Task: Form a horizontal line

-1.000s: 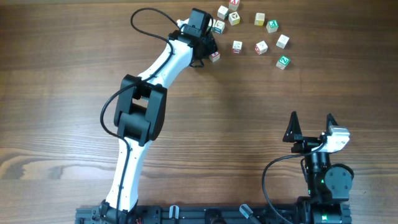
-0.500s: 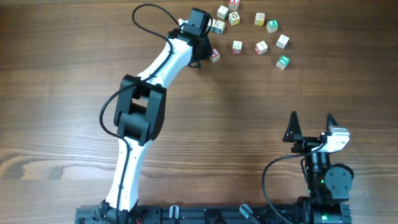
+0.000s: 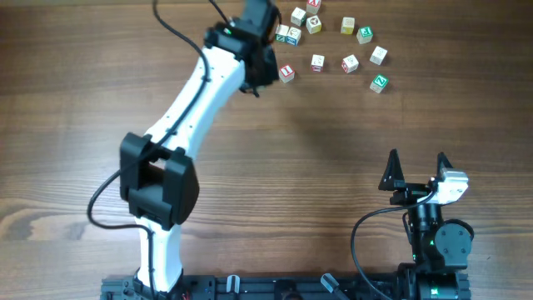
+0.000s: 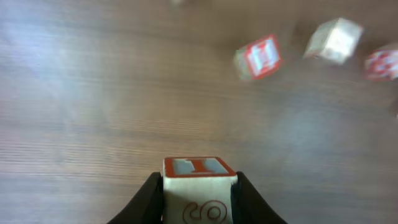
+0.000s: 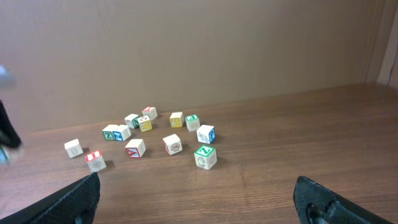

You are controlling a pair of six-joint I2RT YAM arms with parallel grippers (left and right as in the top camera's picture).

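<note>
One red-topped pale wooden cube [image 4: 199, 168] is clamped in the left end effector [image 4: 199, 186], just left of the horizontal line [image 3: 288, 34], of which only two touching pale letter cubes are seen. Loose cubes [image 3: 350, 62] of that kind are scattered right of the line on the brown wooden surface [image 3: 333, 150]. Farther right of it and nearer the robot, the right end effector [image 3: 416, 171] is spread wide, empty.

Soft, even light on the tabletop [image 3: 333, 150], with faint shadows. The left wrist view is motion-blurred, loose cubes [image 4: 258, 57] at upper right smeared; the left hand [image 4: 198, 190] and held cube [image 4: 199, 171] look sharp.
</note>
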